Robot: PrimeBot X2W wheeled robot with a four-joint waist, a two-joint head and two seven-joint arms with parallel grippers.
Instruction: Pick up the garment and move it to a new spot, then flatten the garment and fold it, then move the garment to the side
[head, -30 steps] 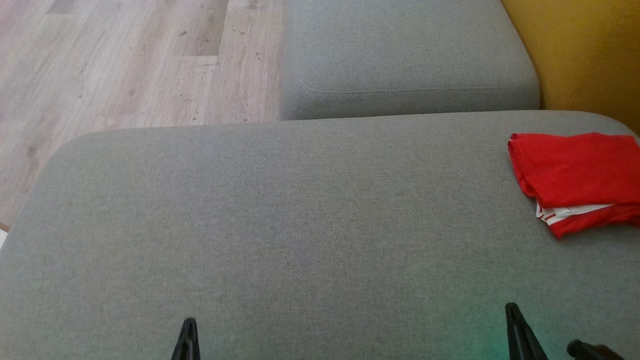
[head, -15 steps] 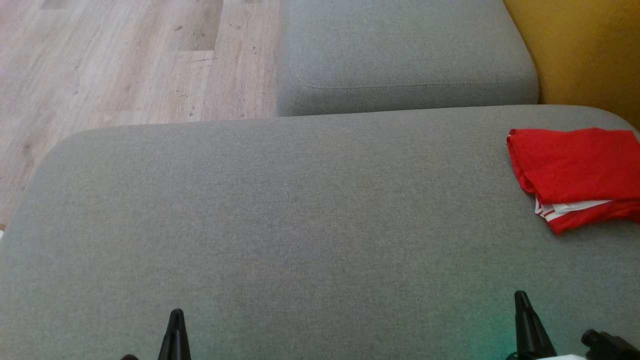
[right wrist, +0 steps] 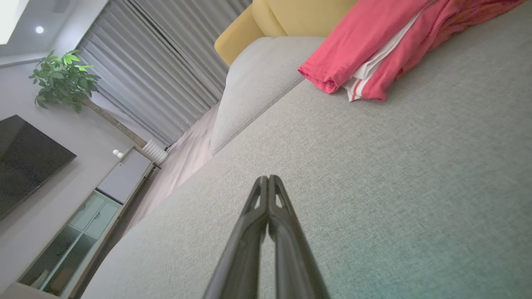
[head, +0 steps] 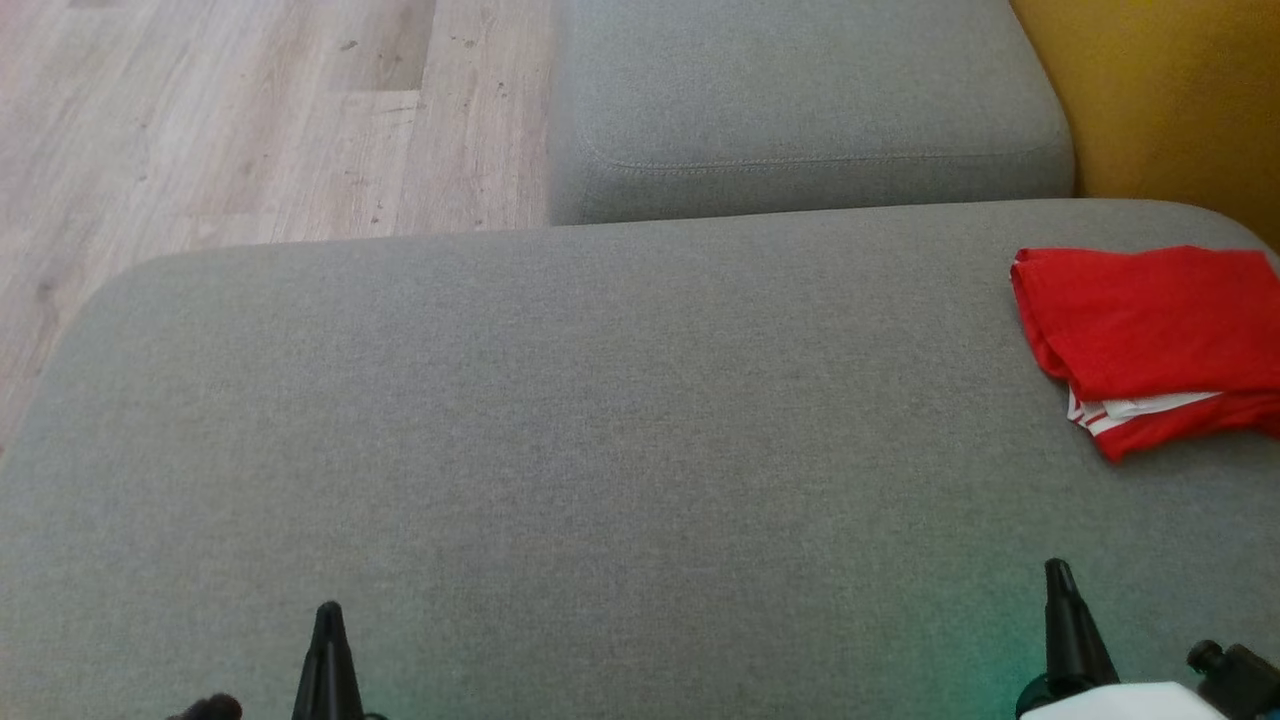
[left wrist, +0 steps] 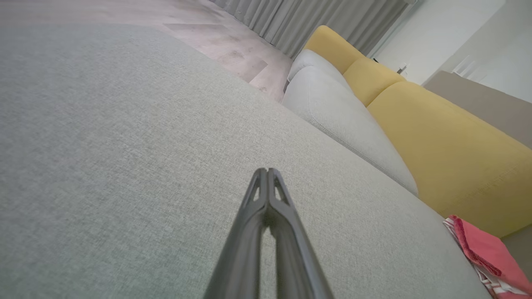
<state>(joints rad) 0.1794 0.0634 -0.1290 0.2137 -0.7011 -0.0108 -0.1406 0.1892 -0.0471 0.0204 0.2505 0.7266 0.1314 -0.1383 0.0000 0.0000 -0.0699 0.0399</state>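
Garment [head: 1150, 330]: red with white striped trim, folded into a compact stack, lying at the far right of the large grey seat [head: 600, 420], close to its right edge. Nearest the head camera, the left claw [head: 328, 640] rises at the lower left and the right claw [head: 1062, 600] at the lower right, both pointing forward over the seat. In each wrist view the two dark fingers meet at their tips, so both claws are closed and empty. Whether either tip touches the fabric cannot be told. Both claws are well apart from the garment. The right claw is the closer one, with bare grey fabric between it and the stack. The right wrist view shows the stack's near edge: a white layer and a striped hem between red layers. Beyond the seat's far edge sits a second grey cushion [head: 800, 100], just beside a yellow backrest [head: 1170, 100] on its right. Pale wooden floor [head: 250, 120] lies to the far left. Farthest off, the right wrist view shows grey curtains [right wrist: 166, 70], a potted plant [right wrist: 62, 79], a dark television [right wrist: 25, 162] and a low cabinet [right wrist: 83, 220].
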